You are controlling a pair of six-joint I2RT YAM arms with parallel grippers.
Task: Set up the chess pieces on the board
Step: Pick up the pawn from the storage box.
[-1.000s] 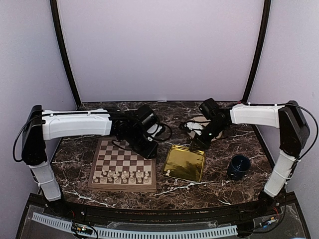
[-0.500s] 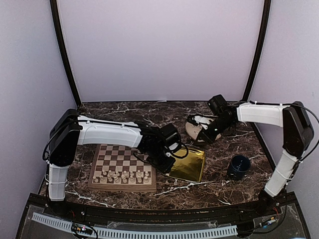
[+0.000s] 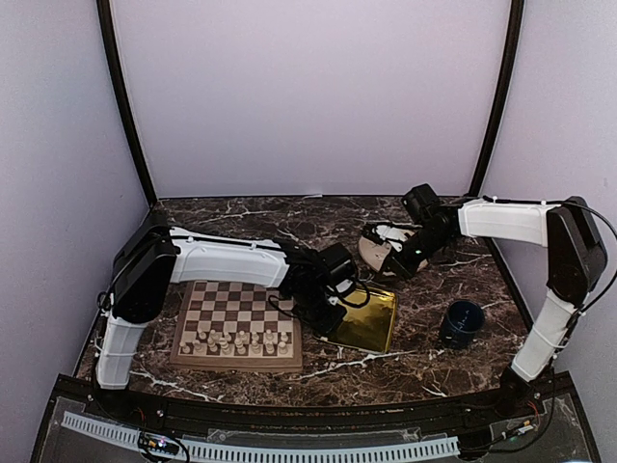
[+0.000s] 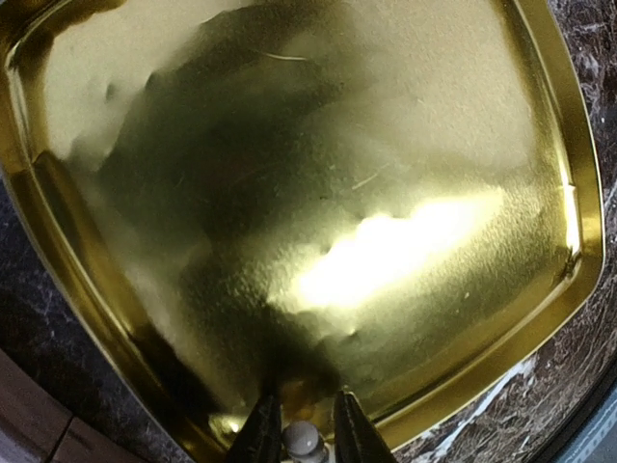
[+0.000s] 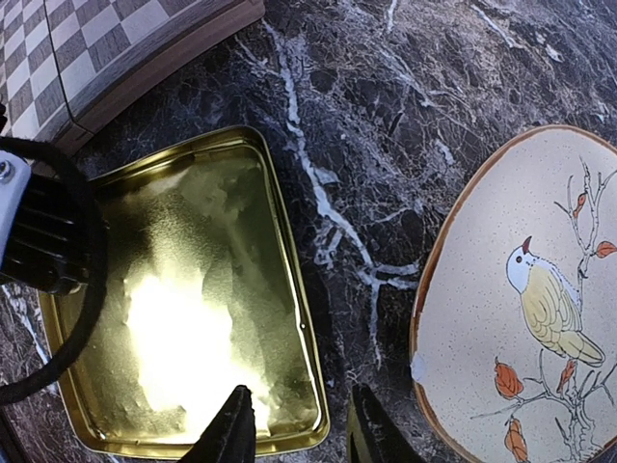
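Two near rows of cream-white chess pieces [image 3: 237, 340] stand on checked wooden board [image 3: 231, 297]. Left claw [image 4: 302, 413] surrounds another cream piece [image 4: 305, 444] in shiny gold tray [image 4: 540, 145]. Right claw [image 5: 299, 405] spread, empty. Likely nearly done.

My two arms are built the same. On my left arm [image 3: 227, 258] the long link is a smooth white shell, and the joint housing [image 3: 145, 282] behind it is a rounded black block; the link under it is white again. My right arm [image 3: 499, 220] has the same white shell and a black block [image 3: 576, 253] at its elbow. Both wrists are black and bulky. Thin black cables run along the shells and make loops near each wrist. My left jaws are two slim dark blades with tapered tips. My right jaws are also dark and pointed. Beside my left wrist a white plate [image 5: 8, 198] carries one small silver screw.
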